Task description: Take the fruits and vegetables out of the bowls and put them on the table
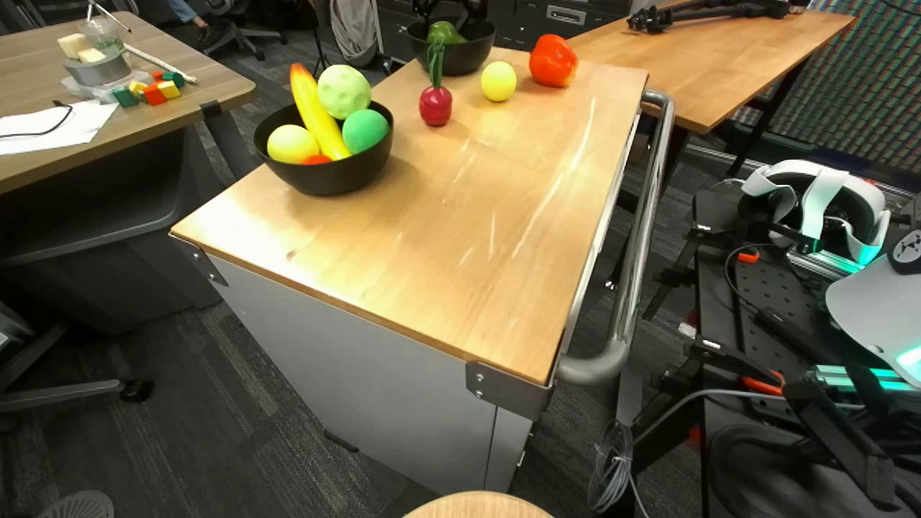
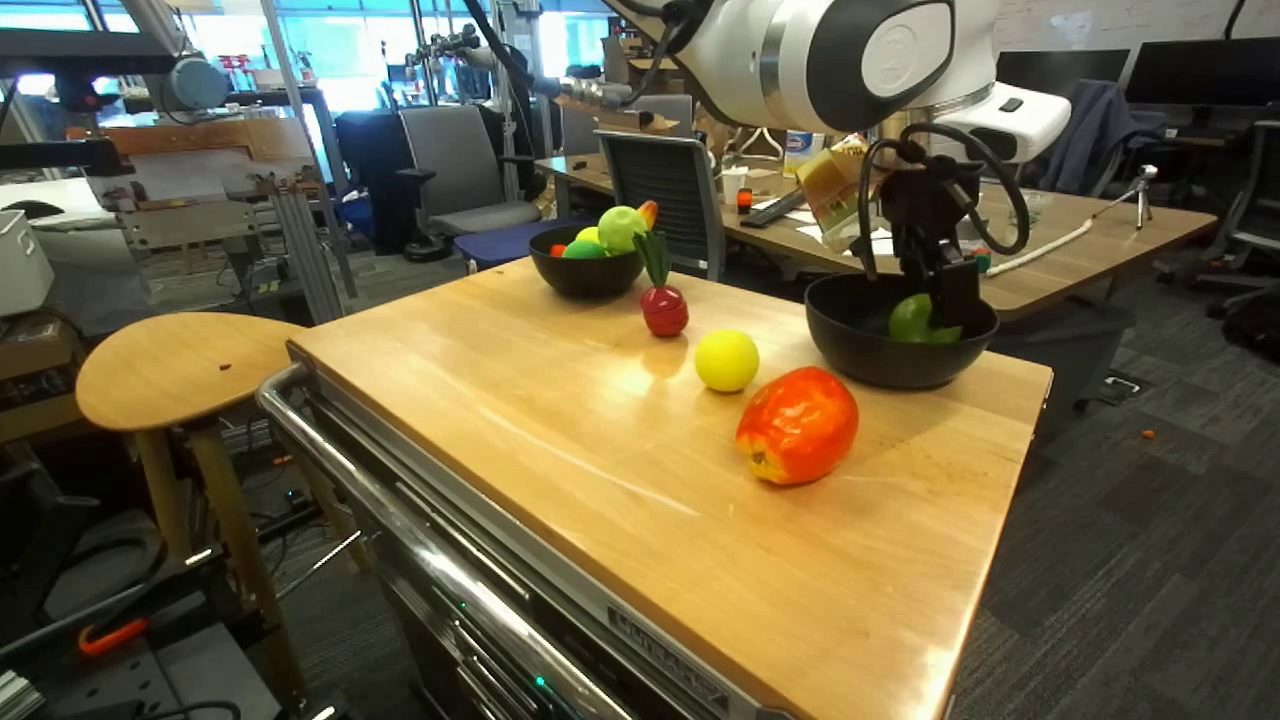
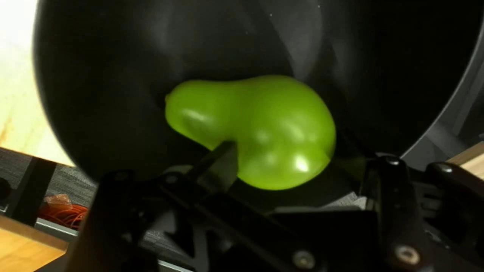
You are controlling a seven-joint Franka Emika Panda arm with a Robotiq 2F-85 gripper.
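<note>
A green pear-shaped fruit (image 3: 264,109) lies in a black bowl (image 2: 860,365) near one end of the table (image 2: 560,420). My gripper (image 2: 948,300) reaches down into that bowl. In the wrist view one fingertip (image 3: 225,166) overlaps the fruit's lower left side; the opposite fingertip is dark beside its right side, and whether both press on it is unclear. The second bowl (image 1: 324,180) holds a banana (image 1: 315,115), a pale green fruit (image 1: 344,91), a green ball (image 1: 365,131), a yellow one (image 1: 289,144) and something red. On the table are a red beet (image 2: 664,310), yellow ball (image 2: 727,360) and orange-red fruit (image 2: 798,425).
A metal bar handle (image 1: 640,237) runs along one long side of the table. Beyond it, in an exterior view, stands a black rack with a white headset (image 1: 820,194). Desks and a round wooden stool (image 2: 190,365) surround the table.
</note>
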